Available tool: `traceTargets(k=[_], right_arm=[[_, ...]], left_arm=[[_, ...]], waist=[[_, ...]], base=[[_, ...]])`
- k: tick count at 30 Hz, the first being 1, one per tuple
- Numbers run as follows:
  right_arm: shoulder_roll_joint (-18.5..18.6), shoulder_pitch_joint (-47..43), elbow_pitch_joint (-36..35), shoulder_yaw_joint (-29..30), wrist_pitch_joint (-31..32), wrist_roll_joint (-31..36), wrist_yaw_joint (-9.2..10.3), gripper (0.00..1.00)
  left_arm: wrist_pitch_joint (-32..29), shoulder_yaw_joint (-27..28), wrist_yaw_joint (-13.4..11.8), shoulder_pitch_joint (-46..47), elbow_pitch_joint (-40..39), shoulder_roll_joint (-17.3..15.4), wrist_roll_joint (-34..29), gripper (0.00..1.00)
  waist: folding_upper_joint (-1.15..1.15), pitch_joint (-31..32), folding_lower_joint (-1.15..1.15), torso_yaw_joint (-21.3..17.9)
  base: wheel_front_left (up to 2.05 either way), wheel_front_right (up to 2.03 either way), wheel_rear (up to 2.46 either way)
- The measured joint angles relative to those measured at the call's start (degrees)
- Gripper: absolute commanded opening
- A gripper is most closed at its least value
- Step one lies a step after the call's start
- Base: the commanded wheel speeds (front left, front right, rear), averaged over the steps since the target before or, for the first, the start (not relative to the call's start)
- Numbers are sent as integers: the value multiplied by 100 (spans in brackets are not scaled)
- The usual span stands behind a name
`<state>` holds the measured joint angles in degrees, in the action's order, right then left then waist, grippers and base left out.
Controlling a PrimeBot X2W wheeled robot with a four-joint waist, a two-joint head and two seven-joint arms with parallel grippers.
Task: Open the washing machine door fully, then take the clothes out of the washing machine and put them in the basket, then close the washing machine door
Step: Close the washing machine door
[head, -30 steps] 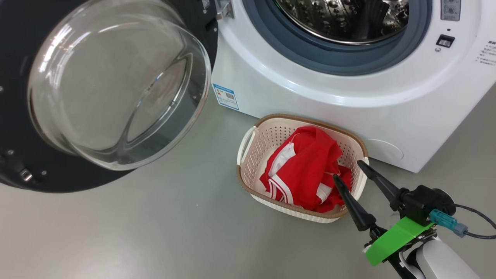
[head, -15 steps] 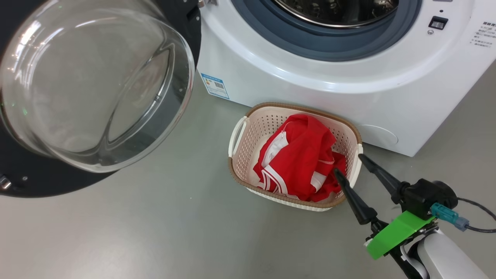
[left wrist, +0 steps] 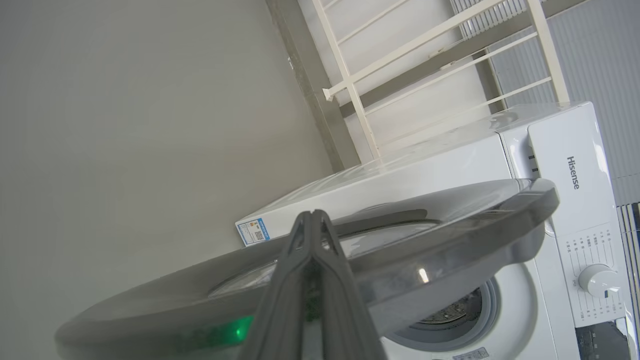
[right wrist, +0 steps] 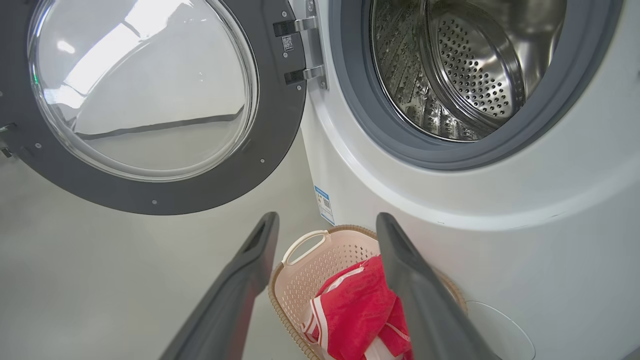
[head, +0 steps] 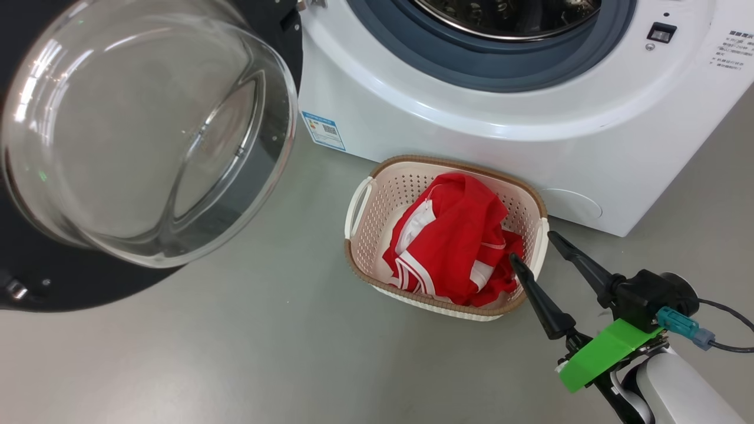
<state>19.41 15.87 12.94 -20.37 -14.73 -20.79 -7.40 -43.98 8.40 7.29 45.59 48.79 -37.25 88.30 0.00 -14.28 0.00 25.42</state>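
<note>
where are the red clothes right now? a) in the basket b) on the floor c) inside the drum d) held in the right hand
a: the clothes lie heaped in the basket, and the drum looks empty.

The washing machine [head: 471,129] stands on the floor [head: 235,353] at the far side. The washing machine door [head: 147,135] hangs swung out to the left of the opening, hinged at the opening's left edge. The basket [head: 359,259] sits on the floor just in front of the machine, right of the door, with the clothes [head: 459,247] lying in it. The right hand [head: 533,246] is near and right of the basket, its fingers pointing toward the basket's right end.
</note>
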Motion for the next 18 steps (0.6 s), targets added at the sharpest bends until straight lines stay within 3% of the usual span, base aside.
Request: traceTargets(k=[18], right_arm=[[-108,-68,-57,125,0,3,0,100]], left_arm=[[-1526,-124,0,-1427,-2321,137,592,0]], waist=[[0,327,0,-12]], base=[[0,0,0]])
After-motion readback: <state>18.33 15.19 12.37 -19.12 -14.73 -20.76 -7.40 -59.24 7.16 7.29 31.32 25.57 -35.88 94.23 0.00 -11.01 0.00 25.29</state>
